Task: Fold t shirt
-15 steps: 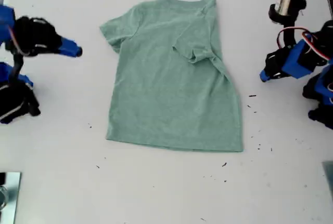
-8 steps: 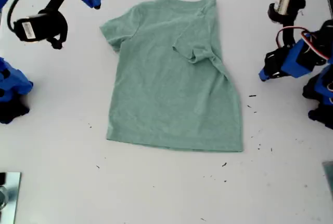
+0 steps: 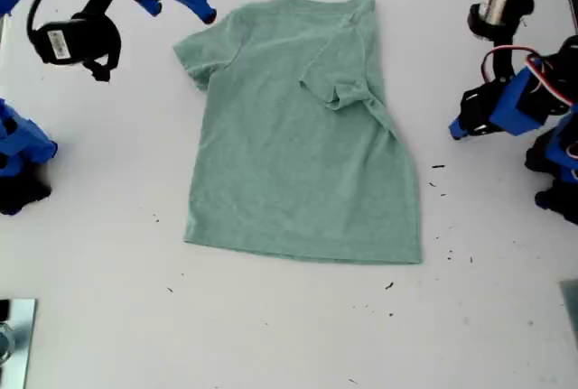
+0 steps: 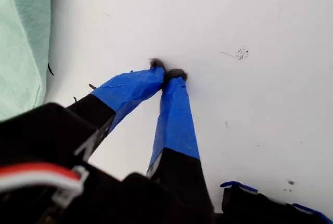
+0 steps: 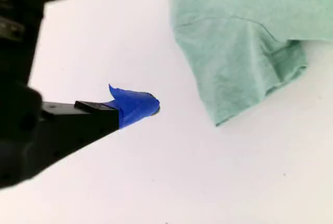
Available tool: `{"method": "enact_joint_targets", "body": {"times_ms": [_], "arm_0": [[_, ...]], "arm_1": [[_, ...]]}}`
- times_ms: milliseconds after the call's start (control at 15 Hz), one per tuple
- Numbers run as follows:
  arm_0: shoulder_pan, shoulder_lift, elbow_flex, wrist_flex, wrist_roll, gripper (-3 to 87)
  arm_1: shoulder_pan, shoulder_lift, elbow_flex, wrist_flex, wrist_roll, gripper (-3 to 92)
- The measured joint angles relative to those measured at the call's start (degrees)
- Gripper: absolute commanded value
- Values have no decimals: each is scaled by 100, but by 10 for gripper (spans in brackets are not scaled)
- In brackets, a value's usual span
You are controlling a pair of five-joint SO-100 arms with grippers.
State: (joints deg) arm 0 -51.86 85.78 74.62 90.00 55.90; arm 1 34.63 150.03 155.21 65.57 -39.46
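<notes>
On the white table [image 3: 90, 317] the t shirt [image 3: 298, 154] lies flat. My second gripper [image 5: 156, 42], spread wide, hovers beside its sleeve [image 5: 234, 73]; my first gripper [image 4: 167, 74] is closed, empty. Only one layer might be pinched, bunching the fold.

pale green t shirt [image 3: 298, 136] (one sleeve folded), lying flat

The t shirt [image 3: 302, 132] lies flat on the table [image 3: 271, 326]. My second gripper [image 3: 185, 5] hovers just beside its sleeve; my first gripper [image 3: 457, 130] sits well apart, across the shirt.
</notes>
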Motion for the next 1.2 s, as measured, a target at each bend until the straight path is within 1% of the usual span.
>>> {"method": "enact_joint_targets", "body": {"times_ms": [67, 333, 467, 533, 600, 667, 867, 933, 1067, 1200], "arm_0": [[88, -211, 237, -211, -114, 317], [343, -1248, 1248, -1626, -387, 298], [343, -1485, 1485, -2004, -422, 289], [343, -1521, 1503, -2039, -457, 287], [352, -1459, 1459, -1995, -483, 287], [378, -1222, 1301, -1828, -545, 289], [624, -668, -9, -334, -773, 282], [668, -369, -369, -79, -844, 281], [659, 132, -413, 97, -791, 286], [404, 132, -299, 70, -738, 285]], "arm_1": [[0, 18, 9, 0, 9, 23], [0, 53, 9, 0, 9, 23], [0, 220, 105, 44, 9, 23], [26, 325, 176, 62, 9, 23], [53, 457, 246, 62, 9, 23], [88, 554, 290, 62, 9, 23], [132, 598, 308, 62, 9, 23], [141, 598, 308, 62, -18, 23], [158, 598, 308, 62, -26, 23], [158, 598, 308, 62, -44, 23]]}}
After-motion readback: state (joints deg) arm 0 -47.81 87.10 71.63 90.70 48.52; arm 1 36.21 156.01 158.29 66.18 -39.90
